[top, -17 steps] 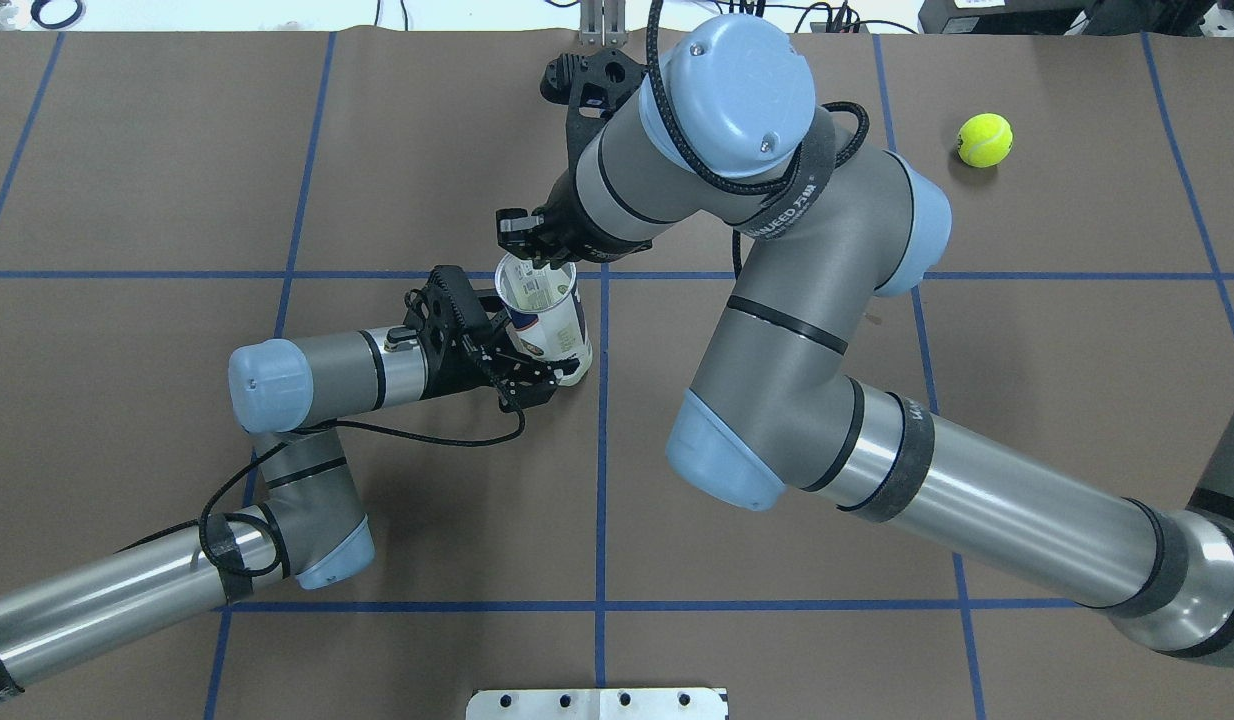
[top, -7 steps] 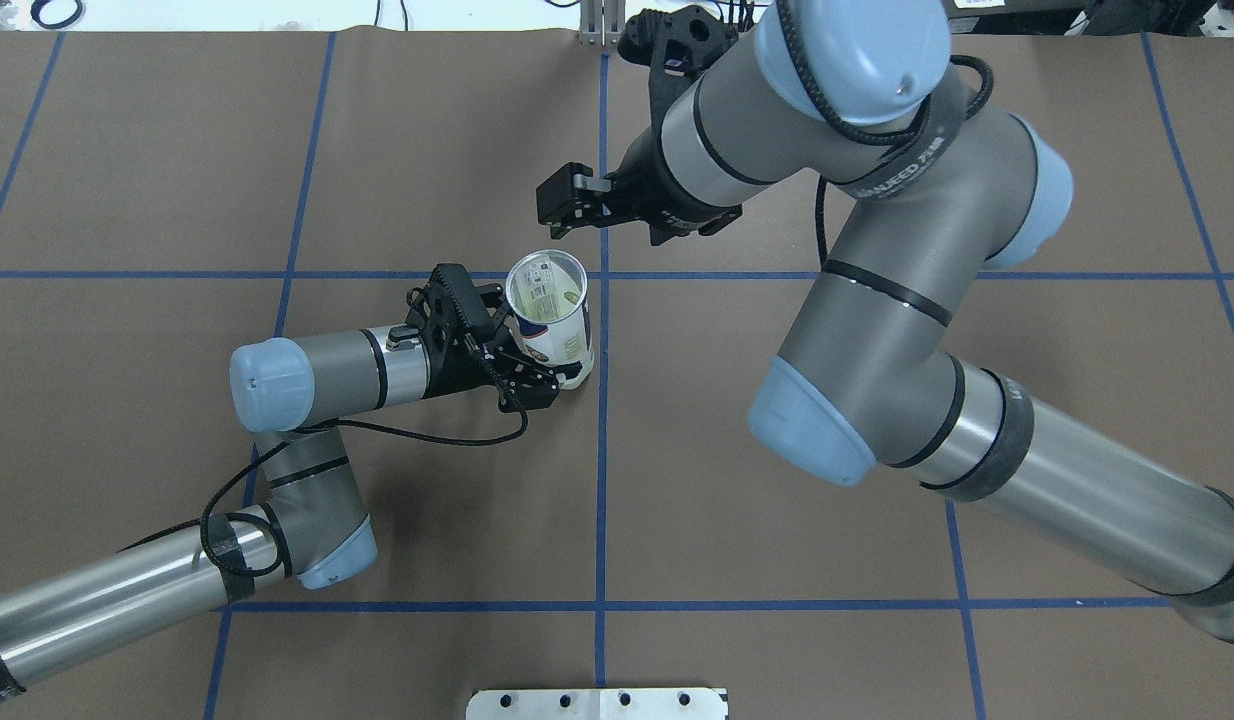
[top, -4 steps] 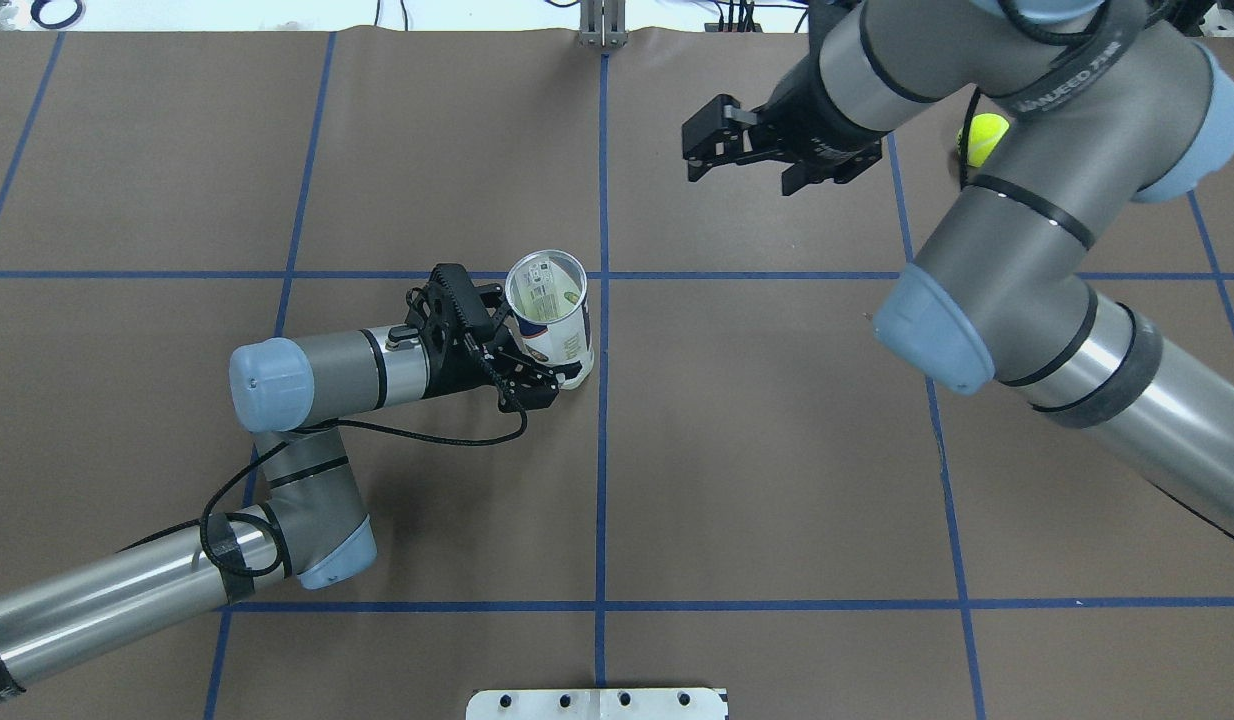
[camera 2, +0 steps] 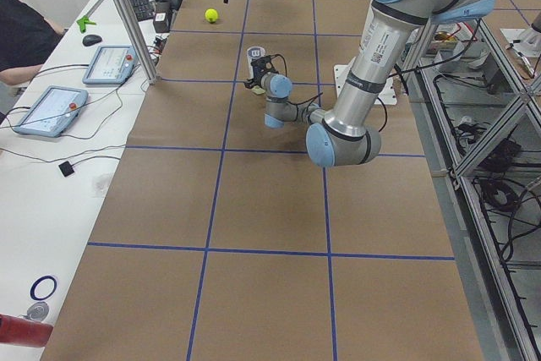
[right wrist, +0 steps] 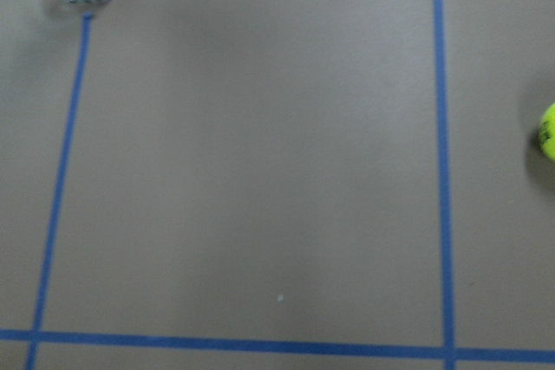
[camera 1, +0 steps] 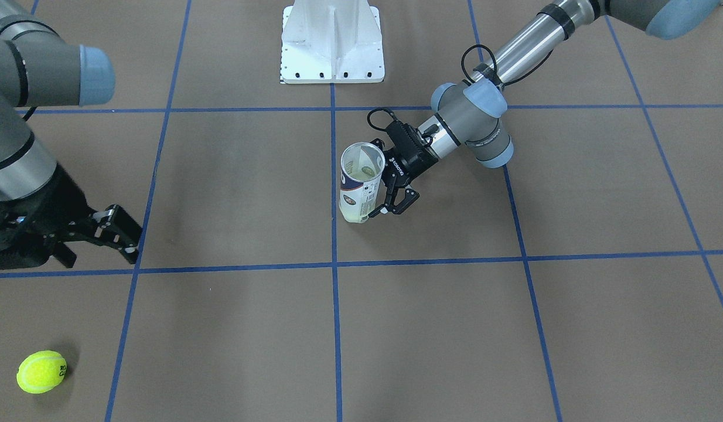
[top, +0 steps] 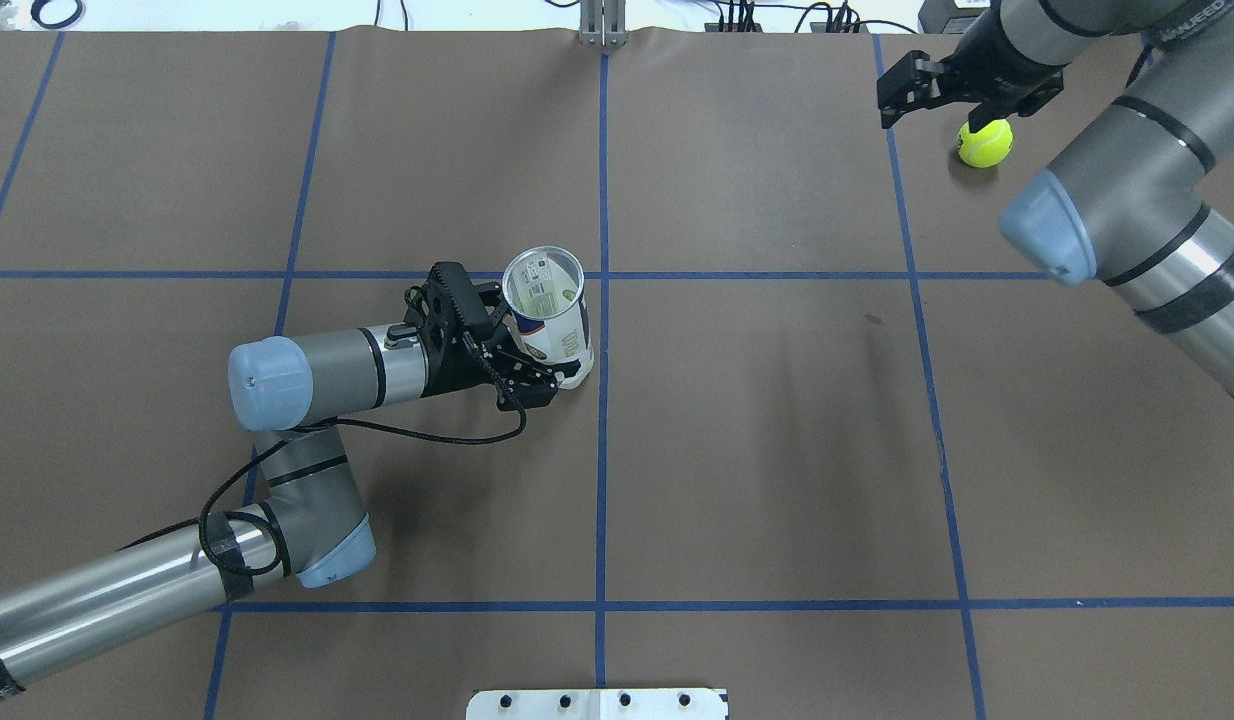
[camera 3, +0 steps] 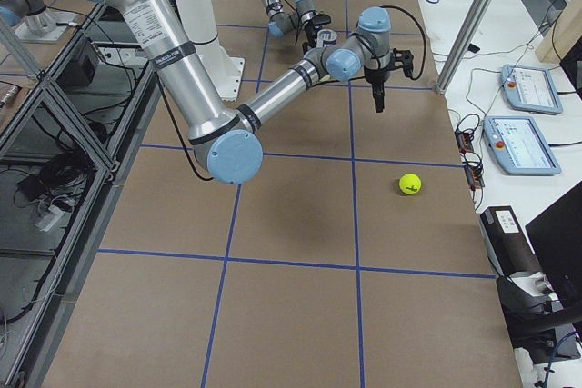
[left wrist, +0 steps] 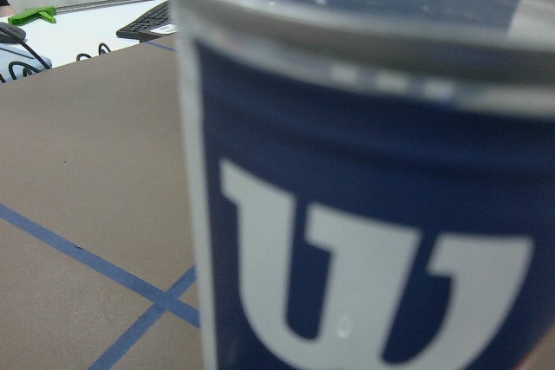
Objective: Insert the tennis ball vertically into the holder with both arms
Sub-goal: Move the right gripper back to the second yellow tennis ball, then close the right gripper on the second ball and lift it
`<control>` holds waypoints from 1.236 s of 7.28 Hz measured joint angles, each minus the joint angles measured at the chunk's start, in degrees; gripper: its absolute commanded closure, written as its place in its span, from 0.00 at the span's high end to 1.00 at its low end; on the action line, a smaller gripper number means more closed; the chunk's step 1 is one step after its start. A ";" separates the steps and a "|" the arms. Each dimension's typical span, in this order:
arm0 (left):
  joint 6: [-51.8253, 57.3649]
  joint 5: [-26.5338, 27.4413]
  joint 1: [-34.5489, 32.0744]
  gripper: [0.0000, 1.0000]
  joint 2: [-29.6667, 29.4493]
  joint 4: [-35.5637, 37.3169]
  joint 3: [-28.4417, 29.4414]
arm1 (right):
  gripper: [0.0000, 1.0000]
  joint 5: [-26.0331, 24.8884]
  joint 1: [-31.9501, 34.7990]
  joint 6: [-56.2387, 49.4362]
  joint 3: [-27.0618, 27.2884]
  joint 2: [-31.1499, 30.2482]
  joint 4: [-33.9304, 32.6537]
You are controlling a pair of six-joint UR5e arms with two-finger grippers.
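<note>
Overhead exterior: right hand (top: 912, 92) moved from holder (top: 549, 318) toward ball (top: 984, 143).

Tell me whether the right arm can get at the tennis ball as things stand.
Probably yes. The right gripper hangs open near the tennis ball, which lies alone on the bare table with nothing against it. The holder, in the left gripper, stands far off.

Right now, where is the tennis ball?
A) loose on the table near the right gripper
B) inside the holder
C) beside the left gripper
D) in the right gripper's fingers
A: the tennis ball lies on the table just by the open right gripper, ungrasped.
</note>
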 measured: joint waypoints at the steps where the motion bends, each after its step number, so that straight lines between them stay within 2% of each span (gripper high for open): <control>1: 0.00 -0.01 -0.01 0.99 0.00 0.00 0.00 | 0.99 -0.54 1.83 -3.69 -5.40 0.32 2.30; 4: 0.00 -0.02 -0.10 0.99 0.06 0.00 0.00 | 0.99 -3.63 3.17 -7.73 -23.96 2.35 19.30; 6: 0.00 -0.02 -0.20 0.99 0.09 0.00 0.00 | 0.99 -5.32 3.01 -8.13 -28.28 2.84 22.67; 9: 0.00 -0.02 -0.36 0.99 0.09 0.02 0.00 | 0.99 -7.40 1.78 -8.17 -31.26 3.40 23.37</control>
